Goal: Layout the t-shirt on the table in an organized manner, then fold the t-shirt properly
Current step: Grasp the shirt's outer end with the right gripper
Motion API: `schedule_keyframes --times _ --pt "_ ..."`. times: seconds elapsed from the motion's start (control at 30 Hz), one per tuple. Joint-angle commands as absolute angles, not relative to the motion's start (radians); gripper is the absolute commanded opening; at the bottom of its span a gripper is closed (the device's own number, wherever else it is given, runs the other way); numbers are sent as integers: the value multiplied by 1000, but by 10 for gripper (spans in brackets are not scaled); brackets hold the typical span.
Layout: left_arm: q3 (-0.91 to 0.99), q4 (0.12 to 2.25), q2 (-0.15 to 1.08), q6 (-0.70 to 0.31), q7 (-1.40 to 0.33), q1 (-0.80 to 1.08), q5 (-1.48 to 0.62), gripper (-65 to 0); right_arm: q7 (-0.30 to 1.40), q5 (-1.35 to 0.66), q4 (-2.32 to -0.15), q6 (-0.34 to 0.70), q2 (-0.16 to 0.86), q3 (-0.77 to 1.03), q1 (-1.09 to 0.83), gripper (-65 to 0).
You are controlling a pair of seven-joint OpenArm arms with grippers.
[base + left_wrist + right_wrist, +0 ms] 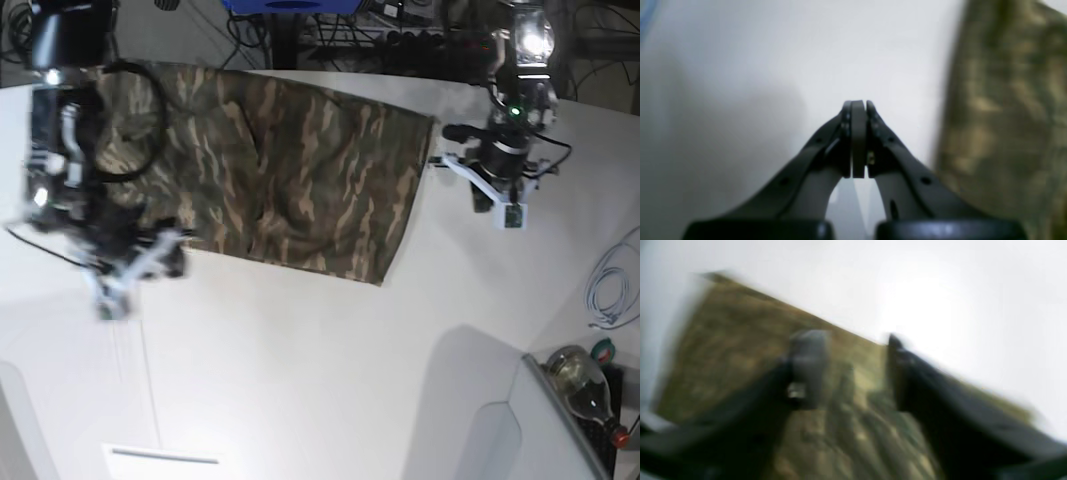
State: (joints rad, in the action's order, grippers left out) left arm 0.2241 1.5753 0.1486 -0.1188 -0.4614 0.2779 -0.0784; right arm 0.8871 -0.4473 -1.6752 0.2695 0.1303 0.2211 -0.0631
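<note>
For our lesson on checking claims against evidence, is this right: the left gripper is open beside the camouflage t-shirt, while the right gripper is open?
One part is wrong: the left gripper is shut, its fingertips together, as the left wrist view shows. The rest can stand: it is beside the camouflage t-shirt, and the right gripper is open.

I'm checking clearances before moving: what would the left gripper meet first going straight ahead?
Probably the table; the shirt lies off to one side. Height above it is unclear.
</note>
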Motion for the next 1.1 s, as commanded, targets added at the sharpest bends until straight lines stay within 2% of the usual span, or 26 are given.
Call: schedule_keyframes --times 0.0,0.07,0.1,0.2,0.33,0.43,0.73,0.83,1.07 --pt "232 1570 171 -122 -441 260 -85 -650 900 -472 -1712 286 124 280 -81 -195" --pt "240 1532 203 -122 -441 231 -85 -650 940 -490 -1727 361 122 438 -124 -59" --pt "239 1512 214 -122 -441 217 -85 -650 952 -512 -1716 418 122 518 -136 -21" --pt "232 1458 236 -124 -441 174 -85 -650 987 -561 -1629 591 127 705 -159 -20" --pt "231 1414 236 -124 -433 128 -85 -650 989 -562 -1438 690 183 760 -166 -33" --pt "208 1376 232 -125 -340 122 -85 -650 987 -570 -1326 698 209 766 -166 -33" --pt "65 1198 239 -125 -139 120 -84 -650 986 -562 -1170 698 211 796 -163 -26" --pt "33 1185 234 -125 -124 117 -84 -650 997 -565 -1144 698 211 792 -162 -24" --pt "-42 1185 229 -124 -124 114 -77 -650 1056 -570 -1147 698 176 662 -166 -29"
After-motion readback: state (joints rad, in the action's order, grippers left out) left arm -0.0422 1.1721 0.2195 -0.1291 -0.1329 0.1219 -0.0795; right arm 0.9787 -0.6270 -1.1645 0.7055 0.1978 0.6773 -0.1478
